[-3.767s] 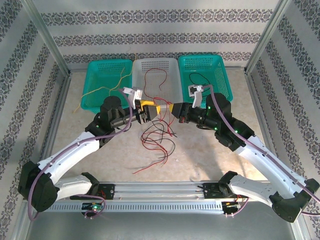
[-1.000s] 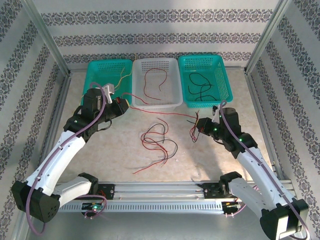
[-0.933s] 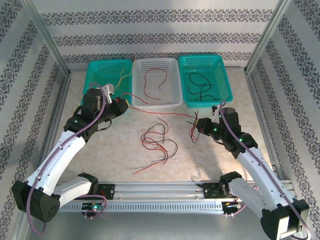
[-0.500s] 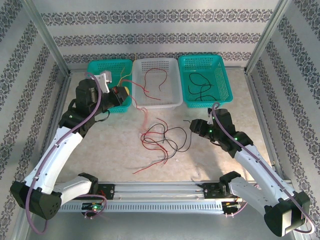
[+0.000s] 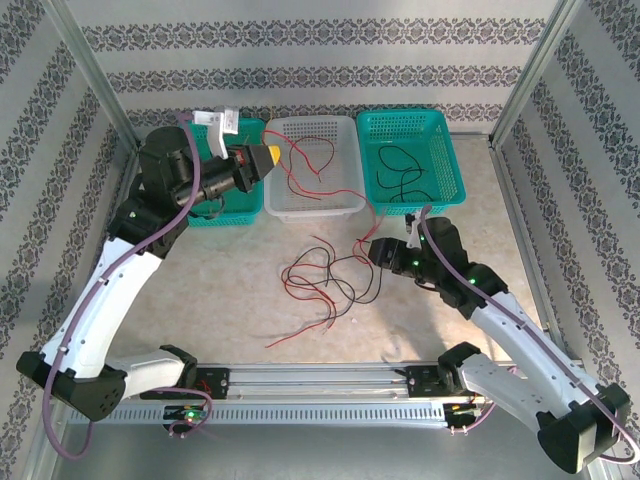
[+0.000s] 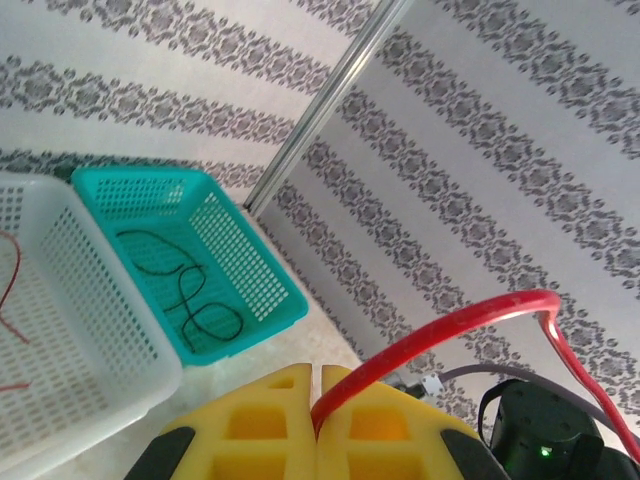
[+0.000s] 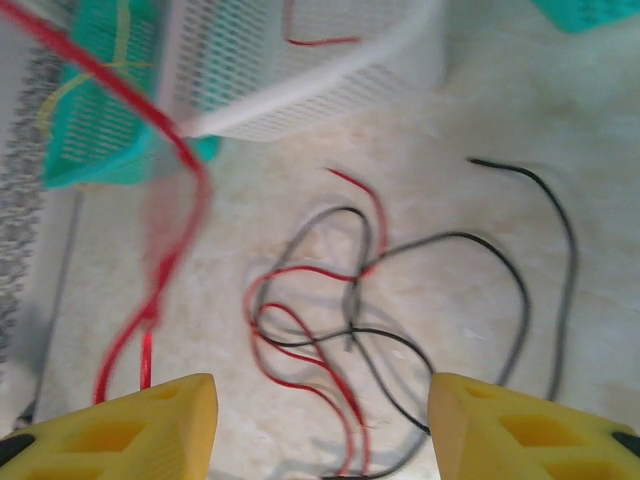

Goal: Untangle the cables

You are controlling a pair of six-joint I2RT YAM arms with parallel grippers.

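Now hauled the red cable (image 6: 450, 318) higher toward the upper left in the pinching left gripper (image 5: 268, 158), dropped it from the spread right gripper (image 5: 372, 252), left the other cables (image 5: 318, 283) tangled mid-tabletop (image 5: 230, 290).

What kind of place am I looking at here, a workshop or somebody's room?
Probably a robot test booth, not a home: two arms bolted to a metal rail, patterned wall panels framed by metal posts, and plastic baskets holding loose cables.
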